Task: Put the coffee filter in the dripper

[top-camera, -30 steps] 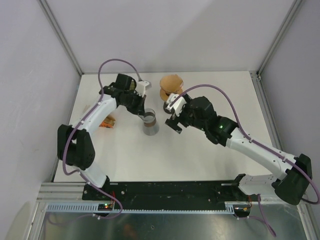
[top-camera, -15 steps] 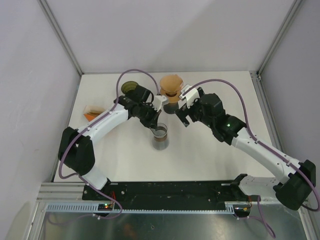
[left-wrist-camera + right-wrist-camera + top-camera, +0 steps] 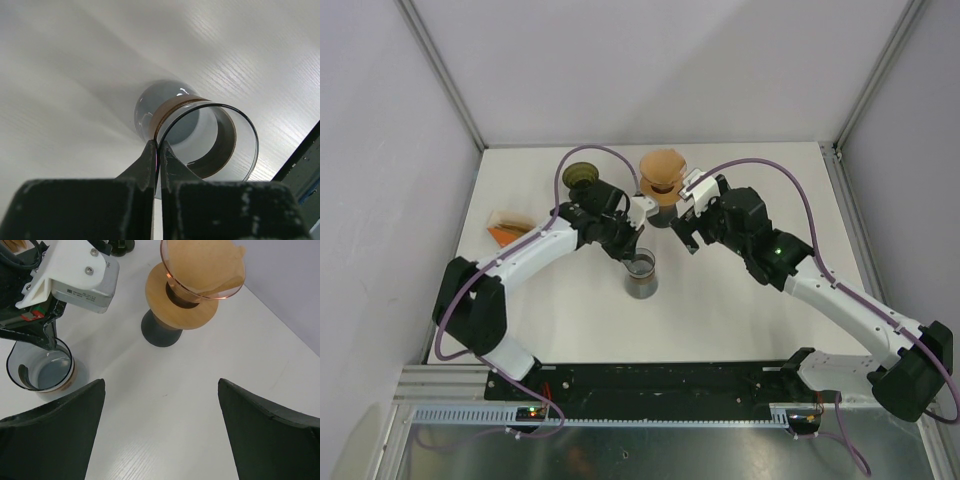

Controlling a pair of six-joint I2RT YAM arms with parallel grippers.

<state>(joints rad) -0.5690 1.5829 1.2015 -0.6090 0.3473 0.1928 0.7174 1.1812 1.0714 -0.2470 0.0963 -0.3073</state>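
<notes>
A glass dripper (image 3: 662, 176) on a wooden collar and dark base stands at the back middle of the table. A brown paper coffee filter (image 3: 206, 261) lies inside its cone, one corner poking over the rim. My right gripper (image 3: 686, 226) hovers open just right of and nearer than the dripper (image 3: 180, 300), nothing between its fingers (image 3: 161, 382). My left gripper (image 3: 159, 156) is shut on the rim of a glass carafe (image 3: 210, 142), which stands on the table in front of the dripper (image 3: 641, 272).
A dark green round lid (image 3: 582, 175) lies behind the left arm. An orange packet (image 3: 505, 225) rests near the table's left edge. Grey walls close in the table at the left, back and right.
My left gripper carried the glass carafe rightward and a little nearer, then came to rest. My right gripper moved right and a little back and has held still for the last half second.
</notes>
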